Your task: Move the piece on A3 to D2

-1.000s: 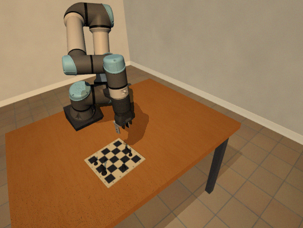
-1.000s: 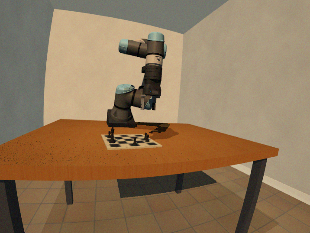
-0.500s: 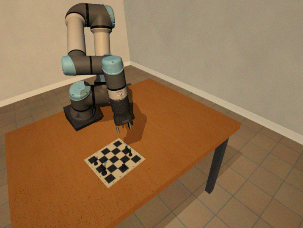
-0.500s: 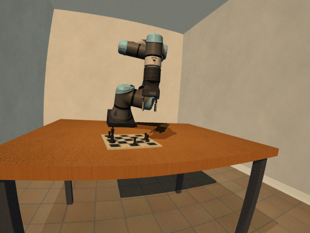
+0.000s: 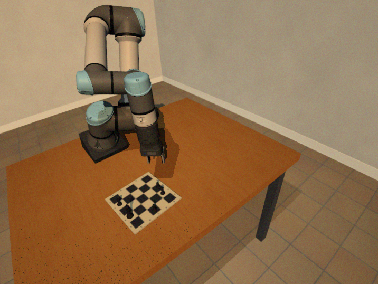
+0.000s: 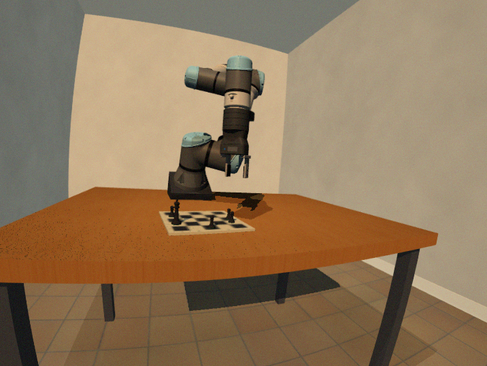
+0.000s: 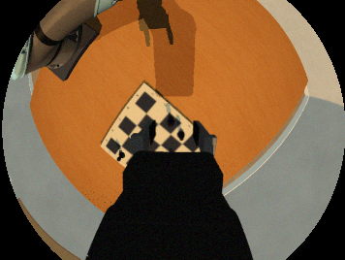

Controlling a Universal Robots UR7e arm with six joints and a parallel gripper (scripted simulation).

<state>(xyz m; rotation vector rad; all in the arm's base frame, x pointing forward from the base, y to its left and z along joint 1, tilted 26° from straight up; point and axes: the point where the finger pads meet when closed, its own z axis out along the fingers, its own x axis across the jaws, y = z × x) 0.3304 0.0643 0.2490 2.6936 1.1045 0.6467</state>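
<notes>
Top view, jaws spread and empty above table, dark pieces upright on board

Board on table, tool above, arm base behind.

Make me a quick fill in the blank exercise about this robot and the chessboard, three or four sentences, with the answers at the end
1. The hand is ____, with nothing between its fingers.
2. The hand hangs ____ the table, touching no piece.
3. The chess pieces on the board are all ____ in colour.
4. The robot's base stands on the ____.

Missing words: open; above; black; table
</notes>
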